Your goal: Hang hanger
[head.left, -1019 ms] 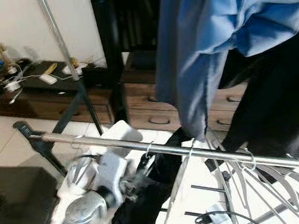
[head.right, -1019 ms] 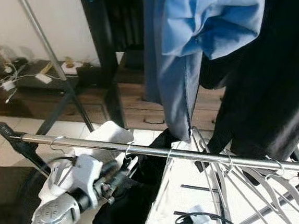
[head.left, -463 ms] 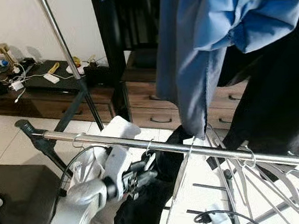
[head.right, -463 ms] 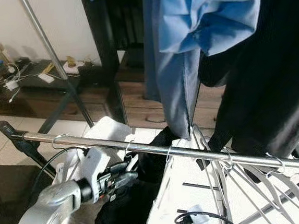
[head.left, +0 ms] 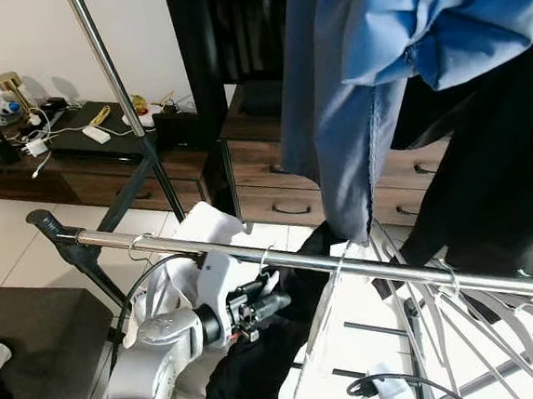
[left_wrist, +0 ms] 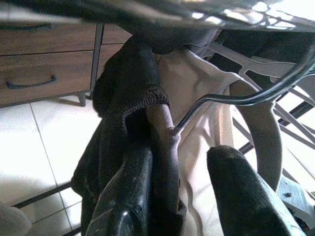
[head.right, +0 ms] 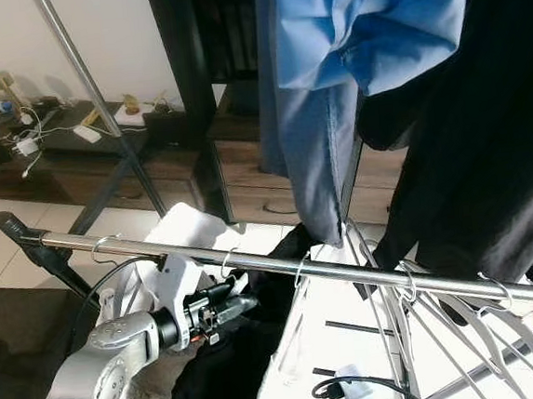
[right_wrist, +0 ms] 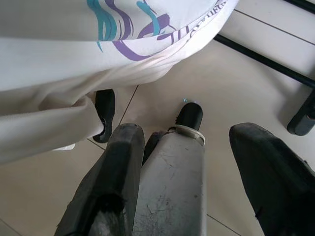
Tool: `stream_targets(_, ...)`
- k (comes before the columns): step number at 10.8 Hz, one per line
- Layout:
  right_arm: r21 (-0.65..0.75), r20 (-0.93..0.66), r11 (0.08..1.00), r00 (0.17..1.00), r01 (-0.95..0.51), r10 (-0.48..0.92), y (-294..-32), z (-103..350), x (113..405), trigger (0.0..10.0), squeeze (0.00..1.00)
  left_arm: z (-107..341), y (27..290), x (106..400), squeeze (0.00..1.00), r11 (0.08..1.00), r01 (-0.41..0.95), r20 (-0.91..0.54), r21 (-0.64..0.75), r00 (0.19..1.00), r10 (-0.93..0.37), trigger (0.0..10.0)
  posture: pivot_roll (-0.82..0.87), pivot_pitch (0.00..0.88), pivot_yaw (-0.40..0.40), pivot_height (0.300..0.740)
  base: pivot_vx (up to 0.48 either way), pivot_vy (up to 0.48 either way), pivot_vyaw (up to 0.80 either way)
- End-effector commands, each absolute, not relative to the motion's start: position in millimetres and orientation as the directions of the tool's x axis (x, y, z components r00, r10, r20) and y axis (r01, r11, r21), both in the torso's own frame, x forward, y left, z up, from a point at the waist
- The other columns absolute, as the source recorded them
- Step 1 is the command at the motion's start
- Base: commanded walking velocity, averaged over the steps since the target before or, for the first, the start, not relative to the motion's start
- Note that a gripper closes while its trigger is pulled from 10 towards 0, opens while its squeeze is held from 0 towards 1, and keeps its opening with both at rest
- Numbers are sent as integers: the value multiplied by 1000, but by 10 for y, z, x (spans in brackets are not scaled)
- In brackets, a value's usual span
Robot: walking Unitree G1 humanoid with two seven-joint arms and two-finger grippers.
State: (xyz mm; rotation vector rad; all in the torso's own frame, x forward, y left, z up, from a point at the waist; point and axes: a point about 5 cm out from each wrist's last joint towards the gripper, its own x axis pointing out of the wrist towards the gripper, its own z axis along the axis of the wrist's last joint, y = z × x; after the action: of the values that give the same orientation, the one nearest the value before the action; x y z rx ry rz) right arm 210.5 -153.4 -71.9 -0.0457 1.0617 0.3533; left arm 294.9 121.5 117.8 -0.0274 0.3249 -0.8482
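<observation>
My left tool [head.left: 274, 303] sits just under the shiny rail [head.left: 366, 265], and its two black fingers [left_wrist: 129, 196] are spread apart, with the neck of a hanger [left_wrist: 165, 142] between them. That hanger carries a dark cloth [head.left: 263, 368] and its hook [head.left: 264, 261] is on the rail, left of the blue shirt [head.left: 386, 68] hanging above. My right tool [right_wrist: 184, 162] hangs low over the floor [right_wrist: 236, 98] with its fingers wide apart, holding nothing.
</observation>
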Motion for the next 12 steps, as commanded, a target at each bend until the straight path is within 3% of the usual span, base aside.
stream_targets(1, 138, -874, 941, 409, -308, 262, -1525, -763, 2027, 10000, 0, 1129, 1263, 2983, 0, 691, 707, -289, -149, 638, -714, 10000, 75, 189, -17, 740, 0, 0, 0)
stream_targets(2, 139, -874, 940, 408, -311, 264, -1517, -764, 2025, 10000, 0, 1170, 1307, 3083, 0, 753, 650, -272, -103, 710, -650, 10000, 77, 187, -14, 740, 0, 0, 0)
stream_targets(3, 140, -874, 940, 408, -311, 264, -1513, -766, 2023, 10000, 0, 1188, 1315, 3119, 0, 771, 630, -263, -97, 730, -630, 10000, 78, 183, -14, 740, 0, 0, 0)
stream_targets(8, 123, -879, 932, 398, -340, 262, -1517, -760, 2033, 10000, 0, 1037, 1217, 3117, 0, 790, 609, -358, -77, 723, -591, 10000, 81, 184, -17, 740, 0, 0, 0)
stream_targets(11, 117, -881, 929, 394, -352, 260, -1523, -756, 2039, 10000, 0, 959, 1203, 3024, 0, 702, 712, -475, -38, 605, -639, 10000, 82, 184, -16, 740, 0, 0, 0)
stream_targets(12, 116, -882, 927, 392, -356, 260, -1523, -756, 2039, 10000, 0, 957, 1212, 3025, 0, 694, 720, -492, -5, 602, -629, 10000, 82, 184, -16, 740, 0, 0, 0)
